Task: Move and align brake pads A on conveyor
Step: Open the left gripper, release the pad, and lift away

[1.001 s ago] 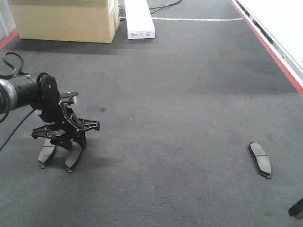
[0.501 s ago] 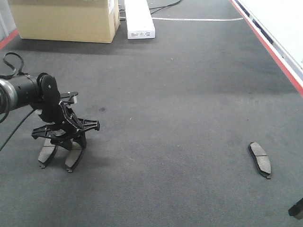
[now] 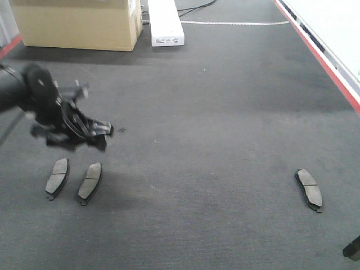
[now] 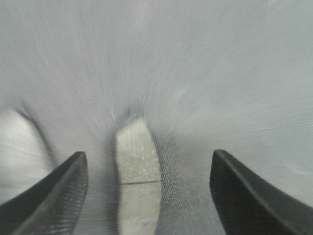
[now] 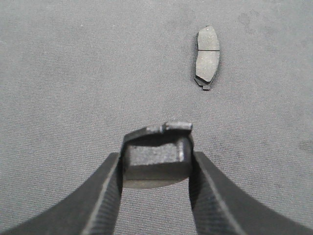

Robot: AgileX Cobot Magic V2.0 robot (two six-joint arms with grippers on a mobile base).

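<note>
Two brake pads A lie side by side at the left of the dark conveyor. My left gripper, blurred by motion, hangs above and behind them, open and holding nothing. In the left wrist view one pad lies on the belt below the open left gripper. A third pad lies alone at the right. Only a corner of the right gripper shows at the bottom right. In the right wrist view the right gripper is shut on a further pad, with the lone pad ahead of it.
A cardboard box and a long white box stand at the belt's far end. A red strip runs along the right edge, with a white surface beyond it.
My left gripper, low over the two left pads before, has lifted up and back, leaving both flat on the belt. The right-hand pad and right gripper have not moved.
</note>
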